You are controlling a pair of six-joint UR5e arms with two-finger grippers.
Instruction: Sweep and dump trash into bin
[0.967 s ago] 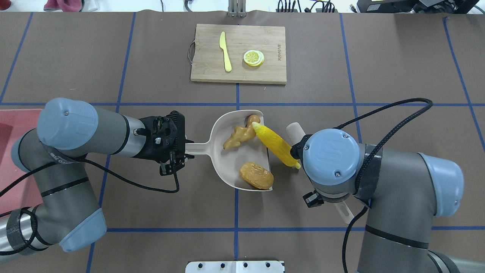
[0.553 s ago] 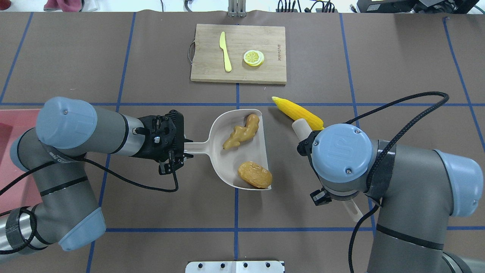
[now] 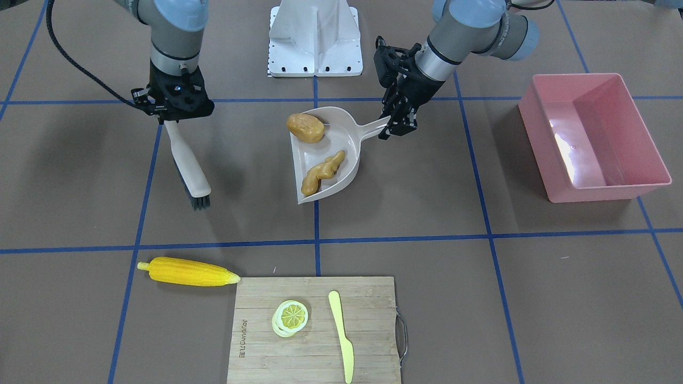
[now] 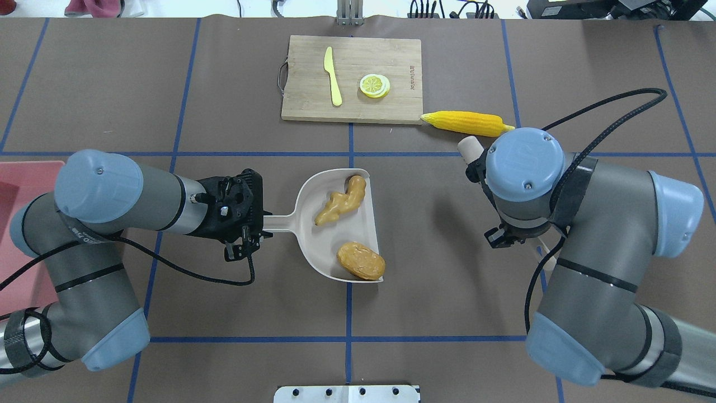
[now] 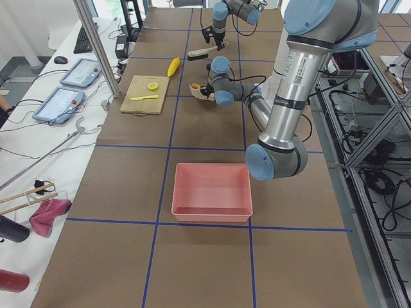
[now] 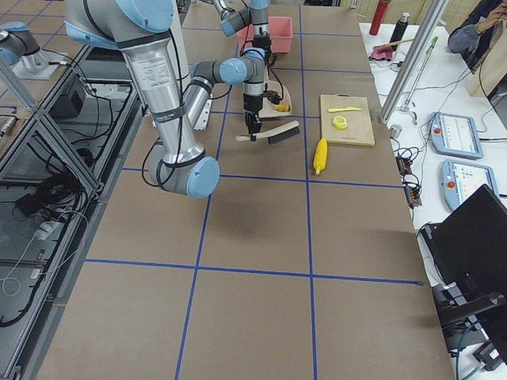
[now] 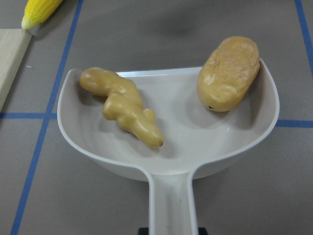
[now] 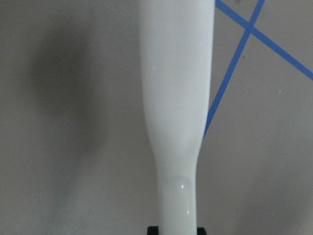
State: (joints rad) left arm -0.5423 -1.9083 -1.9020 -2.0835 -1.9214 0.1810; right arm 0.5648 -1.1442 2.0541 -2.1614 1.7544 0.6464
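My left gripper is shut on the handle of a beige dustpan. In its scoop lie the tan ginger root and the brown potato, both plain in the left wrist view, ginger and potato. The yellow corn cob lies on the table outside the pan, its tip against the cutting board's corner. My right gripper is shut on a white brush whose bristles point down at the mat. The pink bin stands beyond my left arm.
A wooden cutting board at the table's far side carries a pale yellow knife and a lemon slice. Black cables trail from both wrists. The robot's white base plate sits at the near edge.
The corn left the dustpan's open edge and rolled away to the cutting board's corner. My right arm swung the brush away after it. The dustpan shifted slightly left.
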